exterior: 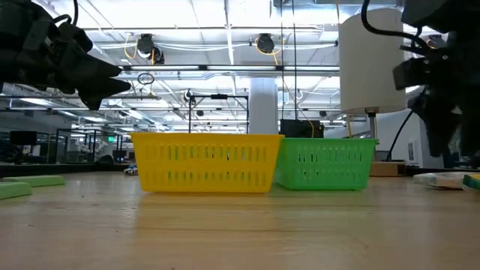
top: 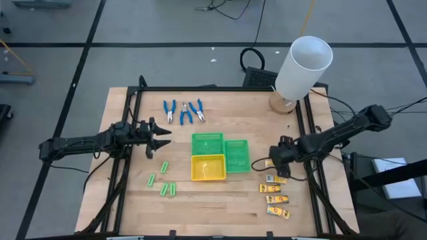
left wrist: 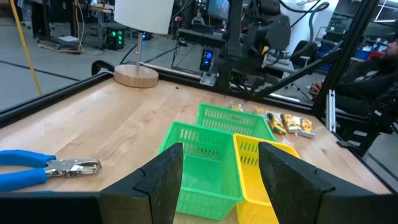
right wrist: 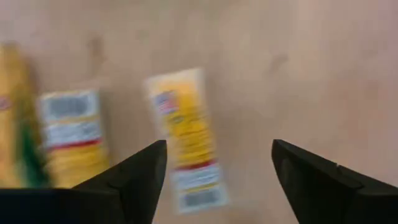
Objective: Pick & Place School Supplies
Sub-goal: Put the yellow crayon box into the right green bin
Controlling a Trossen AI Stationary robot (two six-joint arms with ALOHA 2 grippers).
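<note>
R gripper [top: 275,160] open over yellow packets [top: 274,197], lower right of high view; nothing held.
L gripper [top: 159,137] open, empty, left-center, above green sticks [top: 164,180]; pliers [top: 183,111] upper center. Risk as I see it: packets lie close together, so I could pinch 2 or nudge 1 toward the table's right edge [top: 311,167]. Trays [top: 208,167] mid-frame, open wood in front for moving.

**Trays mid-worktop, supplies around them**

Three trays [top: 217,156] cluster at frame centre. Pliers [top: 183,111] lie above-left of them, sticks [top: 163,181] lower left, packets [top: 274,195] lower right. The cylinder [top: 302,67] stands upper right on the worktop [top: 220,207].
</note>
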